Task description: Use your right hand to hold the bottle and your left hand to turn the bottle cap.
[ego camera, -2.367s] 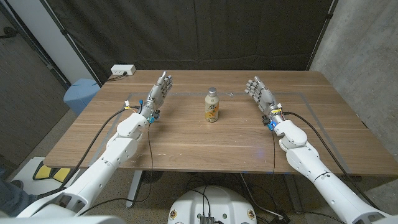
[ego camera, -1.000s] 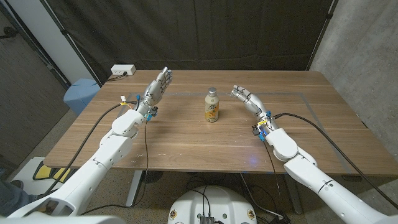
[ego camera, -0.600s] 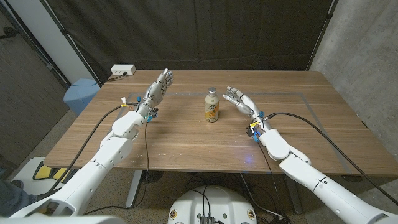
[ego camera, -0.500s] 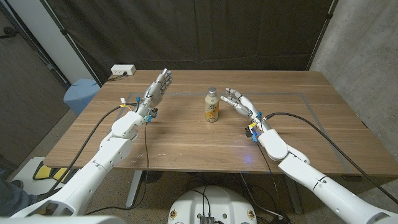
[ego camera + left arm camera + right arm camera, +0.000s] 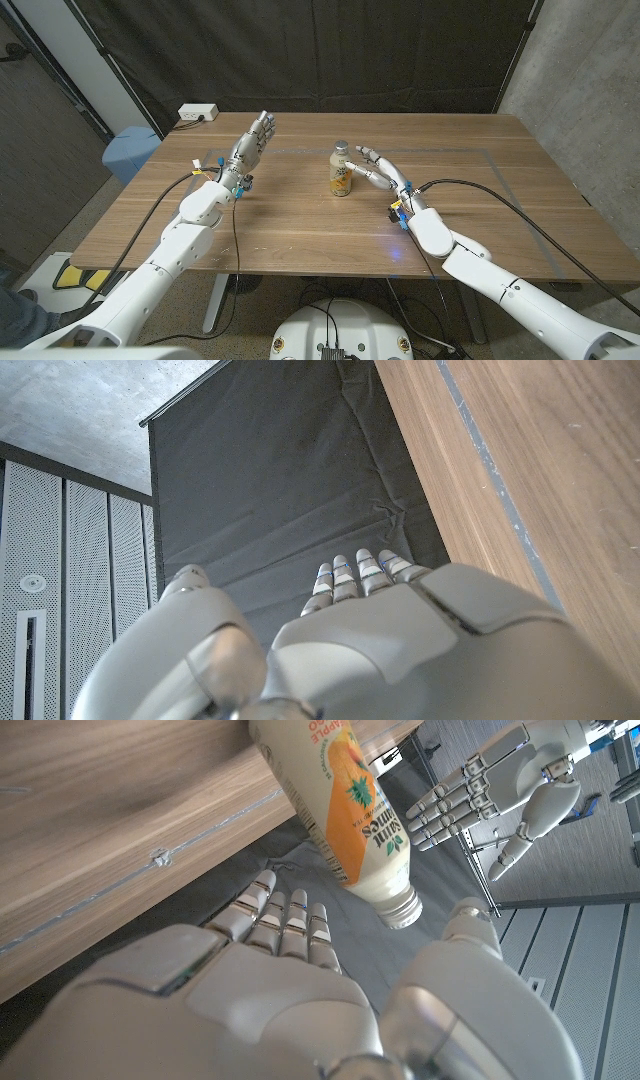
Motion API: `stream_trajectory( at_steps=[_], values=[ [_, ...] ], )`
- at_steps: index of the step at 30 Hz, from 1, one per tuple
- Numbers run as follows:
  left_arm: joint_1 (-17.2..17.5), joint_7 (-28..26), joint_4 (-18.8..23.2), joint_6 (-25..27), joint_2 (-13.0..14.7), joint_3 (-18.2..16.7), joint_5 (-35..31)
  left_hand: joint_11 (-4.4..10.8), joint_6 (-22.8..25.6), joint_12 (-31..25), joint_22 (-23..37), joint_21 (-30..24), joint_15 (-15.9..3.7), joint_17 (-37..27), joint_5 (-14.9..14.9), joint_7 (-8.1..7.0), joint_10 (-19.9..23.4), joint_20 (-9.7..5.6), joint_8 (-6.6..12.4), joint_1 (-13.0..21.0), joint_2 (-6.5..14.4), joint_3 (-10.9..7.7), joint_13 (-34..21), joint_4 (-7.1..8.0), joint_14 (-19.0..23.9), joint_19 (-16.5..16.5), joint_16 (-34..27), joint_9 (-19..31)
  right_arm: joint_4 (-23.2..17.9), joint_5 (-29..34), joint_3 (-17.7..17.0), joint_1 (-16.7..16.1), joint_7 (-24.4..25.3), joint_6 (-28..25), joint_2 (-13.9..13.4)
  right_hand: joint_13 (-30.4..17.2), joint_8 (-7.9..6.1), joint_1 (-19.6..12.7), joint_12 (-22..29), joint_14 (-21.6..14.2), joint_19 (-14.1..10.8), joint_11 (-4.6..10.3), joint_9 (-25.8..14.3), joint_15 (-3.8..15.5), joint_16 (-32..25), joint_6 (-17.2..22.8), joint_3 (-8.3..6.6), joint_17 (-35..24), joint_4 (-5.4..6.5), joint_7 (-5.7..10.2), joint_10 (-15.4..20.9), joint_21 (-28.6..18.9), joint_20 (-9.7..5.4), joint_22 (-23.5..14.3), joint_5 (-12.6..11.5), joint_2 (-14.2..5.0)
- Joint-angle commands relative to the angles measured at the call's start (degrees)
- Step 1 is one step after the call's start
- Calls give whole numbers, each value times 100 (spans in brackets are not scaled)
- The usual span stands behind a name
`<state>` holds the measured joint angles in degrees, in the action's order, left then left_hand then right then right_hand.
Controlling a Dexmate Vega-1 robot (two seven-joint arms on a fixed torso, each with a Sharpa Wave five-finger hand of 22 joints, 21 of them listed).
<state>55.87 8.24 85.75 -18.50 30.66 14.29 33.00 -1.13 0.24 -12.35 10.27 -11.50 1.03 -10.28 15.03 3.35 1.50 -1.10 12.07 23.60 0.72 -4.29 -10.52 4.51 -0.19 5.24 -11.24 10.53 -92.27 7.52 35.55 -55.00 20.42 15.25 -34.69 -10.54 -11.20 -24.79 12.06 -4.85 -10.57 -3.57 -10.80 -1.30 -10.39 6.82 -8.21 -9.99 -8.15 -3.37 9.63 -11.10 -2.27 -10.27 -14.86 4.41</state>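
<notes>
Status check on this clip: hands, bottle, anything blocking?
Right hand open beside bottle, no grip. Left hand open, apart. Bottle upright, cap on. Nothing blocking.

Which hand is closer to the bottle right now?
Right. The right hand is open right beside the bottle, fingers reaching toward it, not yet gripping. The left hand is raised and open well off to the bottle's other side.

orange-and-white bottle (image 5: 342,173), brown wooden table (image 5: 300,220), black curtain (image 5: 300,50)
</notes>
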Motion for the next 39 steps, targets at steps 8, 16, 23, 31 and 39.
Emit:
stream_trajectory(
  at_steps=[8,16,23,31,39],
  values=[
    [103,-124,176,149,26,24,11,49,40,3,13,-14,12,-8,-37,-10,32,90,2,45,9,-11,-33,-44,26,12,4,24,373,314,504,412,130,-327,43,-6,-8,-143,28,-29,-17,156,-8,76,-17,41,38,-17,-54,70,86,-15,-73,-11,-123,89],
    [144,-99,259,207,115,40,-34,30,56,12,16,-6,18,-12,-56,10,31,132,-1,24,15,6,-34,-29,27,34,8,25,725,503,672,597,379,-188,202,-2,-30,-245,47,-61,-40,236,-8,128,-22,91,36,-15,-76,122,153,-22,-94,-9,-166,110],
    [196,-157,350,231,166,9,-46,34,69,17,17,-3,26,-14,-71,21,31,124,-4,10,16,21,-34,-19,34,46,9,26,986,707,821,724,637,-166,354,-2,-29,-307,46,-80,-54,249,-9,128,-27,82,31,-15,-88,126,159,-27,-101,-9,-189,115],
    [232,-175,382,275,189,-11,-14,32,71,18,18,-1,20,-15,-84,12,41,134,-9,2,16,33,-35,-14,38,52,11,26,1274,769,930,865,820,-40,497,-3,-34,-436,54,-142,-114,283,-12,158,-43,83,2,-16,-109,138,194,-46,-118,-8,-232,91],
    [262,-189,404,310,207,-27,6,24,82,23,19,0,23,-16,-98,12,44,144,-13,-2,20,46,-36,-9,40,62,15,27,1548,817,1013,997,991,78,649,-5,-74,-689,91,-262,-241,308,-16,194,-65,175,-65,-17,-136,150,318,-81,-150,-9,-299,27]
  ],
)
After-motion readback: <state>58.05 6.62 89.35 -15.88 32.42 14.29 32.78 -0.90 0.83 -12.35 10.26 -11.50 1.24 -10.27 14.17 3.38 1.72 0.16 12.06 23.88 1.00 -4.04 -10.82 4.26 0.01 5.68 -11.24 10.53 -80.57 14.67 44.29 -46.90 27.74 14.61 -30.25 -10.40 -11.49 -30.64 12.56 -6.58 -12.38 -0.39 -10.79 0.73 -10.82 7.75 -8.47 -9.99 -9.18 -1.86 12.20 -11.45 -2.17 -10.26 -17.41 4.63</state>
